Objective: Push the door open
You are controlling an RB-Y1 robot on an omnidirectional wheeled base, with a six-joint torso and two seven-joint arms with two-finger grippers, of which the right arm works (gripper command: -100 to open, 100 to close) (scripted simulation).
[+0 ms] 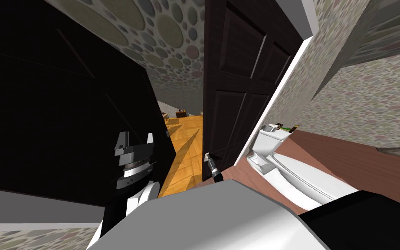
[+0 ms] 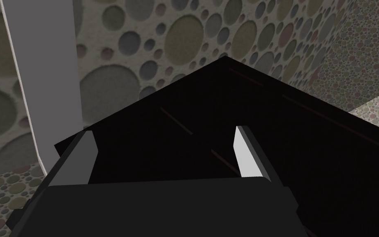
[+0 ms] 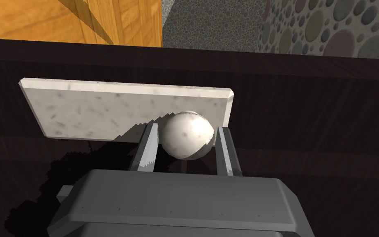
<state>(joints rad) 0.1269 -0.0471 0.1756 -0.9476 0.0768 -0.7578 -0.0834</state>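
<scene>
The dark panelled door [image 1: 238,87] stands ajar, hinged at a white frame [image 1: 273,100], and orange wood floor [image 1: 181,147] shows through the gap. My right gripper [image 1: 210,159] is at the door's free edge. Up close, my right gripper [image 3: 186,127] is shut on the white round knob [image 3: 186,135], its two fingers pressing the knob's sides. The knob sits on a pale speckled plate [image 3: 102,109] fixed to the dark door [image 3: 308,115]. My left gripper [image 1: 136,136] is raised and open beside a large dark panel [image 1: 64,108]; my left gripper [image 2: 163,131] holds nothing, and the dark panel [image 2: 234,107] lies just ahead.
A white toilet [image 1: 281,160] stands close at my right on a reddish-brown floor [image 1: 346,156]. Walls of rounded pebble stones [image 1: 173,34] enclose the spot. Small wooden furniture [image 1: 180,114] stands far off on the orange floor past the door.
</scene>
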